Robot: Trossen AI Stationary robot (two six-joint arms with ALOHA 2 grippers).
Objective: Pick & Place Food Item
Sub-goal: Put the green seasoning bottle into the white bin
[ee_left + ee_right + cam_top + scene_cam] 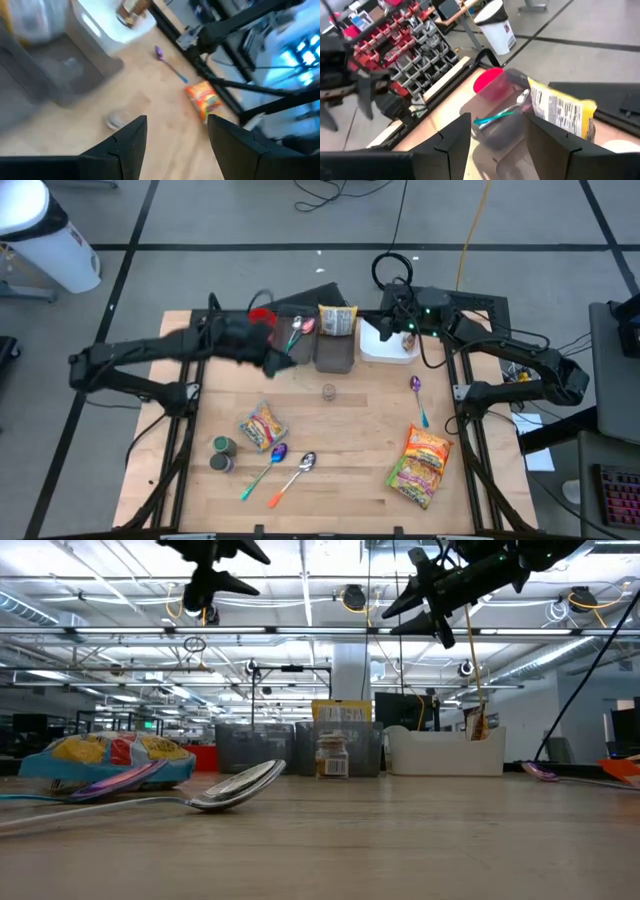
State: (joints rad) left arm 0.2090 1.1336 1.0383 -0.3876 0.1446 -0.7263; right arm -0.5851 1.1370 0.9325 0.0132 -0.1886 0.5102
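**Task item.** Three loose food items lie flat on the surface: a yellow snack packet (263,427) at near left, and an orange snack packet (422,463) at near right with a green-and-purple one overlapping it. None is touched by either arm. A fourth packet (337,320) stands upright in a grey bin (335,360) at far centre. Which loose packet is meant cannot be told from the task wording.

**Claws.** The left claw (175,122) hangs high over the far-centre bins, released, with nothing between its fingers. The right claw (496,120) hangs high over the far side near the white tray (400,356), likewise released and empty.

**Step in hand (judgement).** This is the approach, before any pick. The orange packet is the one showing ahead of the left claw, past a small jar (328,391).
- The descent should be centred over the packet and across its narrow width.
- The purple spoon (416,386), lying just far of the orange packet, should be kept clear.
- A soft bag may crumple or slip, so close low on it.

**Not established.**
- The brown object in the white tray cannot be identified.
- Packet labels are unreadable.
- In the low view the orange packet is cut off at the right edge.
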